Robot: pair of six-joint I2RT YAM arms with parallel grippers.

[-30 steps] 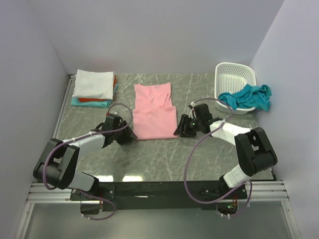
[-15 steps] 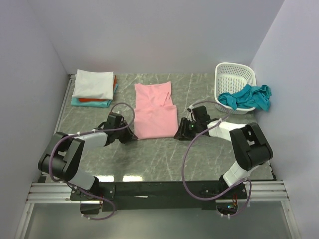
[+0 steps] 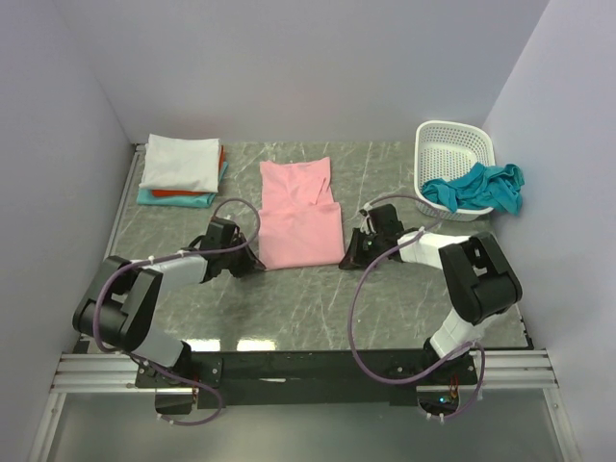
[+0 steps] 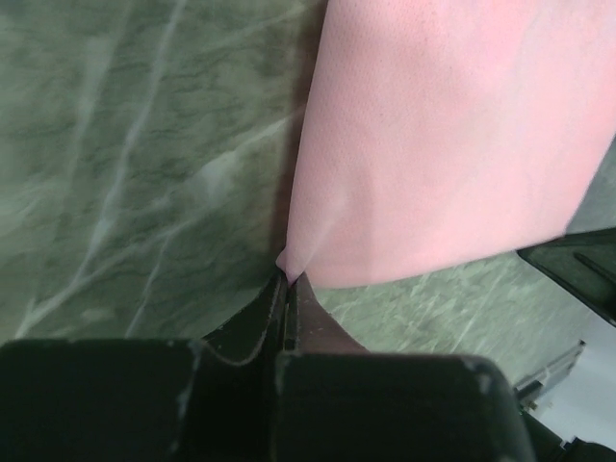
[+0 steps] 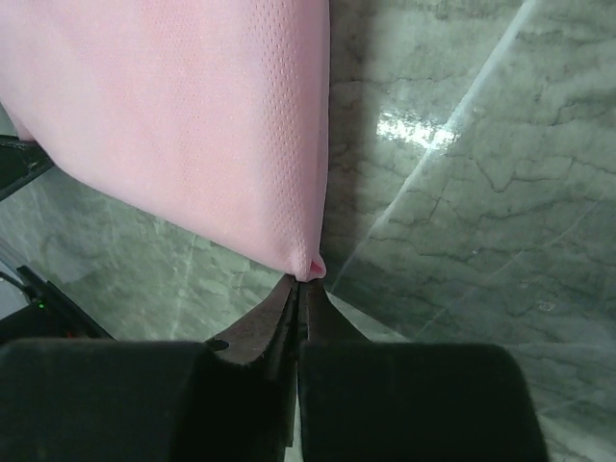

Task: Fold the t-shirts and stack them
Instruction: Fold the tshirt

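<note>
Pink t-shirt (image 3: 298, 217) lies flat in the middle of the bench (image 3: 289, 308), its sleeves folded in so that it forms a long strip running from the near side toward the far wall. The left hand (image 3: 252, 262) sits low at the strip's near left corner and is fully closed; in the left wrist view its fingertips (image 4: 275, 300) pinch the very tip of that corner. The right hand (image 3: 346, 260) mirrors it at the near right corner, also closed tight, with the tip of pink cloth caught between its fingertips (image 5: 287, 296). Both corners are barely raised off the marble surface.

At the far left of the bench is a folded stack: a white t-shirt (image 3: 180, 164) on top, an orange-red t-shirt (image 3: 178, 193) under it and teal cloth (image 3: 146, 197) at the bottom. At the far right stands a white basket (image 3: 452, 144) with a teal garment (image 3: 476, 186) draped over its near rim.
</note>
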